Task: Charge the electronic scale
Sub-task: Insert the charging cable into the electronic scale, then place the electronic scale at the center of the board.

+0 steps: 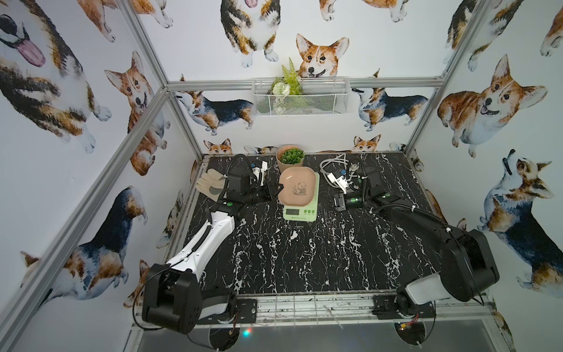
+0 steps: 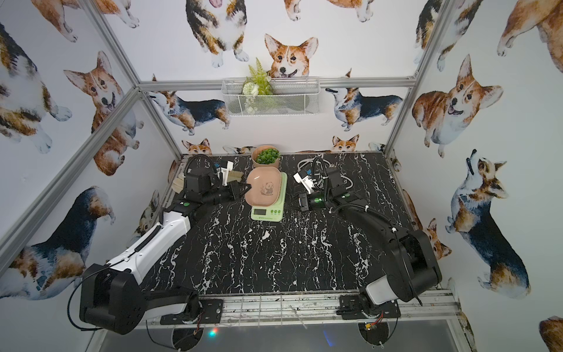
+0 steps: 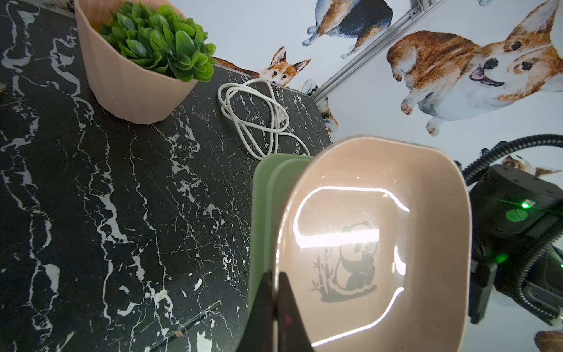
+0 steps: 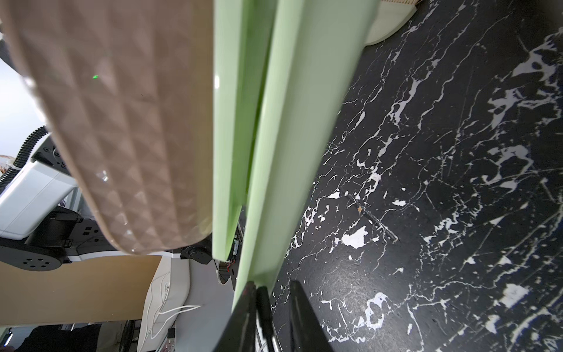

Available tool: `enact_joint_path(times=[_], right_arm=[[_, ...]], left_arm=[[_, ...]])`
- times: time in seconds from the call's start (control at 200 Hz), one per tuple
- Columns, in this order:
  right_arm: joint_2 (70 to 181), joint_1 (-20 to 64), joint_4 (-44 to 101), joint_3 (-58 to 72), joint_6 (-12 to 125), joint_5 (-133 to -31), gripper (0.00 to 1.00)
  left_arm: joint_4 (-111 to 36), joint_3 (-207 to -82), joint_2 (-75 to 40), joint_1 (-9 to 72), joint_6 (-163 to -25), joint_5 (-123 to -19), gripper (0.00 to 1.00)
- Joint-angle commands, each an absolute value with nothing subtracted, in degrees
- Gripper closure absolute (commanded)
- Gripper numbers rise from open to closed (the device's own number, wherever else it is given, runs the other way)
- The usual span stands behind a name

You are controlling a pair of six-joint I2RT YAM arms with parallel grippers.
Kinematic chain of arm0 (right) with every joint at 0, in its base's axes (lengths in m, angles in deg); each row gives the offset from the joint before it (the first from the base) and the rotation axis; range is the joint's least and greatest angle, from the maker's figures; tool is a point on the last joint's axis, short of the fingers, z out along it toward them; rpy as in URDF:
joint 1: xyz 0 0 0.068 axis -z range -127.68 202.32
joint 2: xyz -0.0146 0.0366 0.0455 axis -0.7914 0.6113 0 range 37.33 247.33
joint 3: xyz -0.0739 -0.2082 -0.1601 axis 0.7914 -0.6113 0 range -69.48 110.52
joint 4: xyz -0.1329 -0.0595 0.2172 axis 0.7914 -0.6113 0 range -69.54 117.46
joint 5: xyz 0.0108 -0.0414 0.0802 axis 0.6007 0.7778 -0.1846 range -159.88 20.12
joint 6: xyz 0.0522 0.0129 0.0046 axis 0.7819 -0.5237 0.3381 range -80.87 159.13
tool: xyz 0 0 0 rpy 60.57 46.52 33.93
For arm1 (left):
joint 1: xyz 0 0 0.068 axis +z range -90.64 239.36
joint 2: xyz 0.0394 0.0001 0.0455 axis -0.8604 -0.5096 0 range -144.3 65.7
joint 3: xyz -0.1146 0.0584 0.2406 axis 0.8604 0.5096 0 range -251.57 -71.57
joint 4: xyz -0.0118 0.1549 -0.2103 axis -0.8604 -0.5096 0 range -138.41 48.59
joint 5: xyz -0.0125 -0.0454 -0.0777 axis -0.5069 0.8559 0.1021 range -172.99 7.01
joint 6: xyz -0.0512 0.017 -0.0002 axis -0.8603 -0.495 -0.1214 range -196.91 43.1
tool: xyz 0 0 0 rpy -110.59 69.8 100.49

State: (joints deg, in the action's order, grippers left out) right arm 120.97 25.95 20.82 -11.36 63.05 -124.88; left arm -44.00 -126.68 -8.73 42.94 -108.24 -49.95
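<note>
The electronic scale [image 1: 300, 212] sits mid-way back on the surface [image 1: 304, 259], before a potted plant [image 1: 291, 158]. The left claw [image 3: 275, 274] pinches its pink dish [image 3: 380, 243] by the rim. The right claw [image 4: 272, 283], slightly parted, hangs at its green edge.

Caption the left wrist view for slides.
Left pincer shut on the rim of the pink panda dish atop the green scale; potted plant and white cable on the marble table.

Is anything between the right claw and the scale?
Nothing visible is. In both top views only bare table lies between the right claw and the scale; the right wrist view shows the claw close beside its green edge.
</note>
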Motion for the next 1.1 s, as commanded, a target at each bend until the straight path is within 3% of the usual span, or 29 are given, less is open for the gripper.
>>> enact_joint_path(times=[0.0,0.395,0.59,0.77,1.096], right_arm=[[120.2,25.8,21.1,-10.8,61.6,-124.8,0.71],[118.1,25.9,17.7,-9.3,59.0,-122.0,0.41],[116.3,27.8,13.7,-8.2,57.0,-120.9,0.38],[113.8,33.2,9.8,-8.1,56.6,-119.1,0.27],[109.1,35.8,2.4,-6.0,53.0,-110.8,0.25]], left_arm=[[-40.8,-126.8,-8.4,42.8,-109.6,-46.7,1.0],[-40.9,-126.3,-8.2,42.8,-109.8,-46.5,1.0],[-41.5,-126.5,-9.0,42.8,-109.3,-47.6,1.0],[-45.3,-127.9,-11.4,42.8,-107.3,-51.5,1.0],[-57.4,-137.7,-23.9,41.6,-103.6,-62.9,1.0]])
